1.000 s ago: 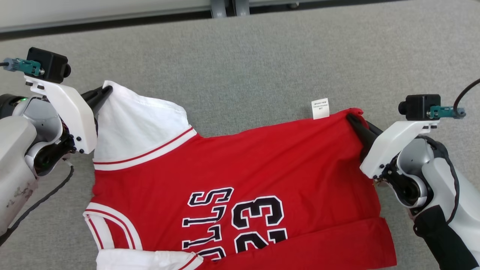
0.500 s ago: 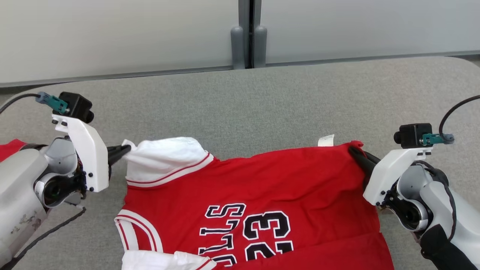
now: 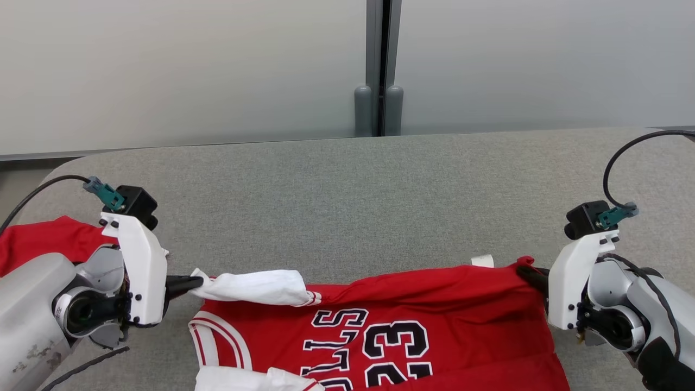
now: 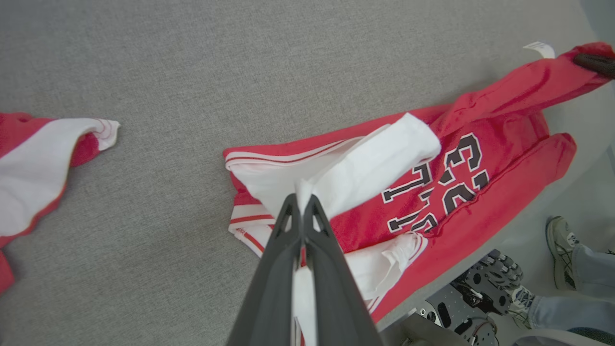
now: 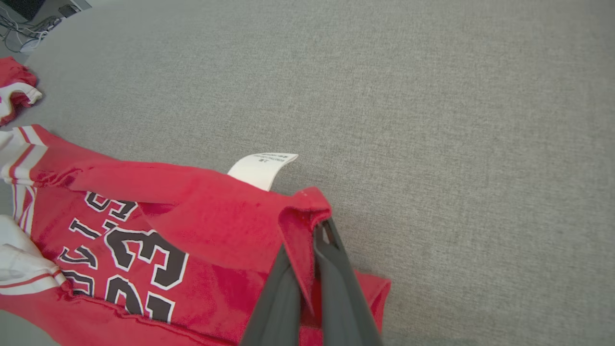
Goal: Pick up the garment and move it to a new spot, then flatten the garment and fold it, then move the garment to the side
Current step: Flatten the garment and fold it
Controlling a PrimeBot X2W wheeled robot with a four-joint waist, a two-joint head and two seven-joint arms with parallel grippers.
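The jersey (image 3: pixel 445 304) is soft matt cloth, creased, its black numbers printed flat. The table (image 3: pixel 347 195) wears a rough grey woven fabric. The label (image 5: pixel 262 166) looks papery and smooth. The left gripper (image 4: pixel 301 198) and right gripper (image 5: pixel 321 229) are dark matt plastic, on smooth white plastic brackets (image 3: pixel 142 271). The wall panels (image 3: pixel 163 70) look smooth and dull

Bright, even, diffuse light; soft faint shadows; sharp focus; wrist views bowed at edges.

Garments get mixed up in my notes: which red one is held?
The numbered jersey, pinched by left pincer and right pincer; the other red garment lies loose.
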